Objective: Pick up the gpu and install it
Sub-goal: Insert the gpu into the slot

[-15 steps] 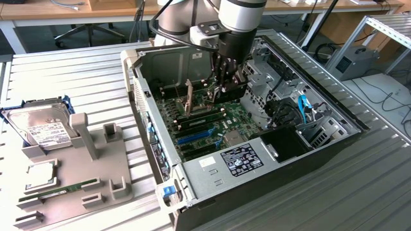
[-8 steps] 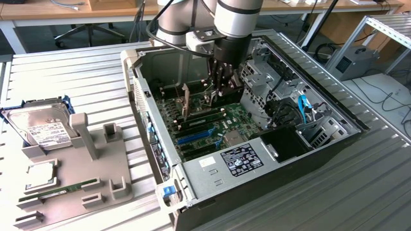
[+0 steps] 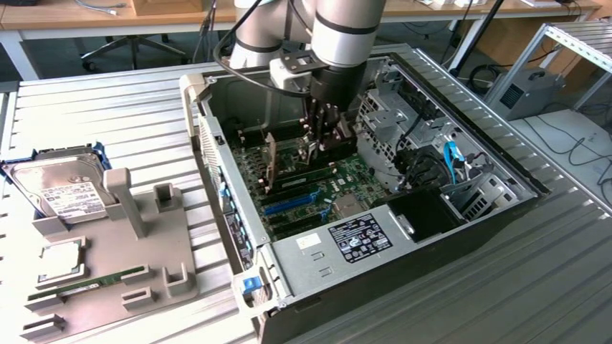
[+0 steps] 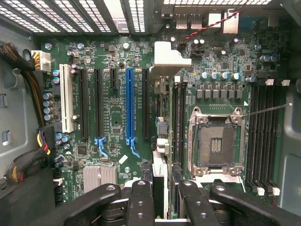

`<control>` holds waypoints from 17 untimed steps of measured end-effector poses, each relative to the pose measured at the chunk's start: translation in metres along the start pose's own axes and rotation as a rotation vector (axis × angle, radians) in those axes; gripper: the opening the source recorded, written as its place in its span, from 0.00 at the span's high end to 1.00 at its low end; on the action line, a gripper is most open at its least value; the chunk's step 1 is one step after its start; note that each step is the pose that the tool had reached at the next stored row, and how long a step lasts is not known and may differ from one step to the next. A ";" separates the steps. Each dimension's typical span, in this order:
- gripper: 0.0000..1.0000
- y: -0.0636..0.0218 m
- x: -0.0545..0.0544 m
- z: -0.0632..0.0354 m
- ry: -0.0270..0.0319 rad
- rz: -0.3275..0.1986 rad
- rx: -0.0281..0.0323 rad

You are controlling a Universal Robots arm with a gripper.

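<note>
Grey tabletop (image 3: 115,107) is shown carrying an opened computer case (image 3: 478,236). Inside it, the claw (image 3: 323,135) is pinched on the gpu (image 3: 308,152), held edge-on, upright above the green motherboard (image 4: 113,117), beside the blue slot (image 4: 130,108).

Even, diffuse overhead light fills the exterior view; the ribbed metal desk (image 3: 105,115) shows a soft sheen and the computer case (image 3: 478,215) holds shadow along its inner walls. In the wrist view the motherboard (image 4: 117,108) is brightly and sharply lit, straight lines bow slightly toward the edges, and the near pincer fingers (image 4: 141,202) appear dark and soft.
</note>
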State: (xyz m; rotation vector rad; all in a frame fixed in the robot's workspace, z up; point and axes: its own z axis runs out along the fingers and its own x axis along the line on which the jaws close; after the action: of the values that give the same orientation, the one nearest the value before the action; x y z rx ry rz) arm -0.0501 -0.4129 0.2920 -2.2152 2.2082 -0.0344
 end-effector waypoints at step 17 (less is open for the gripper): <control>0.74 0.0007 0.000 0.0049 0.0001 0.000 0.0000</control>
State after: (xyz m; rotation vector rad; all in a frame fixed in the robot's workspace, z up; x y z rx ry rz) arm -0.0506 -0.4129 0.2871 -2.2153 2.2084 -0.0345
